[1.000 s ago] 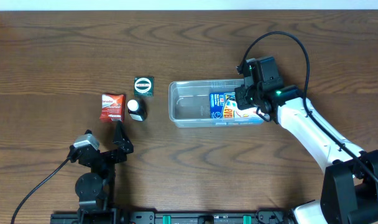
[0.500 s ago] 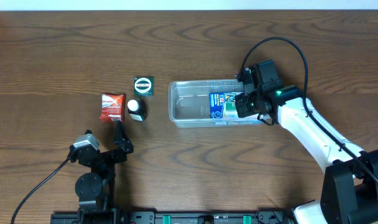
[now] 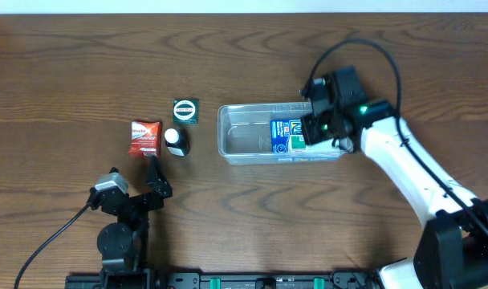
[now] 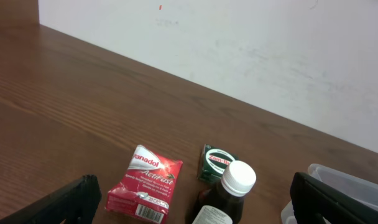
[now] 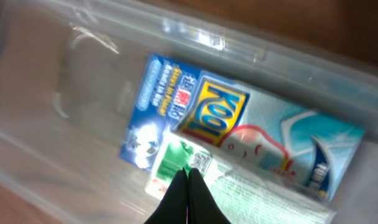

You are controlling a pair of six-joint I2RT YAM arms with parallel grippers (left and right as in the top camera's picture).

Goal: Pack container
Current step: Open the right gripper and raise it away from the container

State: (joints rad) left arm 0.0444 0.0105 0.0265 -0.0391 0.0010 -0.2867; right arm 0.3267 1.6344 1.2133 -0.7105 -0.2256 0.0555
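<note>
The clear plastic container (image 3: 252, 107) lies mid-table; its wall (image 5: 195, 37) fills the right wrist view and a corner (image 4: 338, 180) shows in the left wrist view. Inside lies a blue Kool packet (image 3: 284, 135) (image 5: 239, 124). My right gripper (image 3: 306, 137) (image 5: 189, 171) is over the container, jaws shut and empty just above a thin green-and-white packet (image 3: 296, 140) (image 5: 176, 163) that lies over the blue one. My left gripper (image 3: 156, 178) (image 4: 201, 208) is open and empty, held up near the table's front left.
Left of the container lie a red Panadol packet (image 3: 145, 137) (image 4: 145, 183), a dark green box (image 3: 185, 111) (image 4: 217, 163) and a brown bottle with a white cap (image 3: 176, 141) (image 4: 229, 193). They sit just ahead of my left gripper.
My right gripper has moved a little, staying over the container's right half. The green-and-white packet now shows over the blue packet. The left arm has not moved.
</note>
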